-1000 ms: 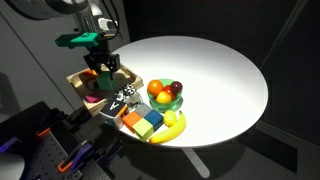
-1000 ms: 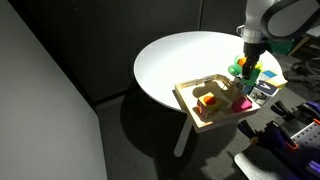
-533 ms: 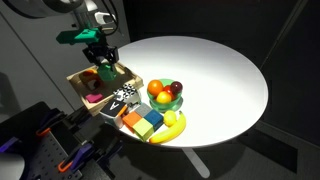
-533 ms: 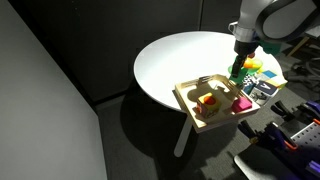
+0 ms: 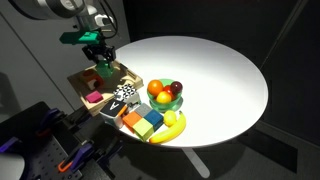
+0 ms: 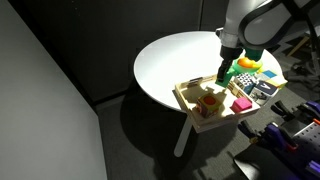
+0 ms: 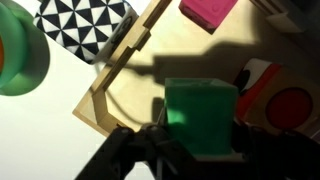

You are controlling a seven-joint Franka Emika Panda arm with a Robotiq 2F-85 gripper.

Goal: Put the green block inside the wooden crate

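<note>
My gripper point(image 7: 200, 150) is shut on the green block point(image 7: 200, 115), which fills the space between the fingers in the wrist view. In both exterior views the gripper point(image 5: 101, 62) point(image 6: 226, 72) holds the green block point(image 5: 103, 69) point(image 6: 227, 74) just above the wooden crate point(image 5: 82, 86) point(image 6: 183, 97). The crate point(image 7: 105, 105) is a shallow light-wood box at the table's edge. Inside it lie a pink block point(image 5: 94, 97) point(image 7: 205, 10) and a red-and-yellow object point(image 6: 208, 99) point(image 7: 285, 100).
A black-and-white patterned cube point(image 5: 124, 95) point(image 7: 82, 25) sits beside the crate. A fruit bowl point(image 5: 165, 94), blue and orange blocks point(image 5: 150, 118) and a yellow banana point(image 5: 172, 127) lie on the round white table point(image 5: 210, 70). Dark equipment stands below the table edge.
The gripper has carried the green block along over the crate, toward its far end, and a little lower. The things in the crate have not moved.
</note>
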